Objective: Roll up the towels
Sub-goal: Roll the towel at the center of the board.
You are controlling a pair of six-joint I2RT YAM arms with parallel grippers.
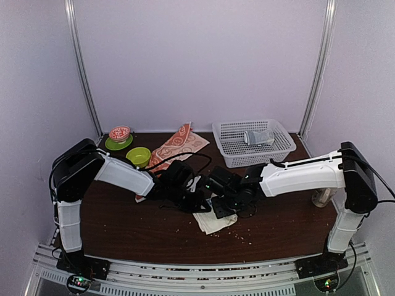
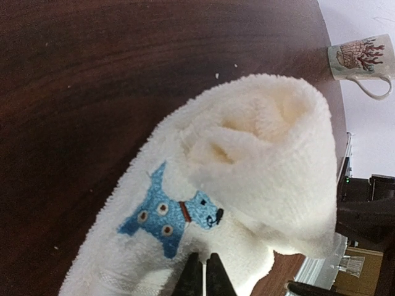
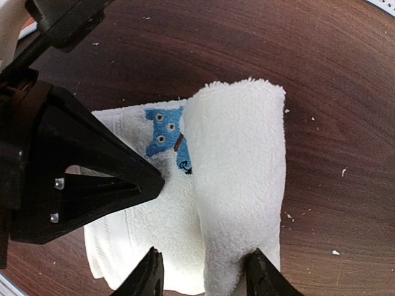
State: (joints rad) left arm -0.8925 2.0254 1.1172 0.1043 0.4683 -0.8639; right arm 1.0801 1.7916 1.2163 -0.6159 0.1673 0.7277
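The cream-white towel (image 3: 237, 179) lies on the dark table, its right part rolled into a thick roll. Its flat part with the blue dog mark (image 3: 166, 139) lies to the left of the roll. In the top view this towel (image 1: 215, 223) shows just below both grippers. My right gripper (image 3: 205, 277) is open and straddles the near end of the roll, one fingertip (image 3: 262, 274) against the roll's side. My left gripper (image 2: 203, 279) is shut, its tips resting on the flat part below the dog. The orange-red towel (image 1: 179, 145) with white circles lies spread at the back.
A white basket (image 1: 281, 148) at the back right holds a pale grey cloth bundle (image 1: 259, 137). A green bowl (image 1: 139, 155) and a green saucer with a red bowl (image 1: 119, 135) stand at the back left. A mug (image 2: 361, 61) stands near the right edge.
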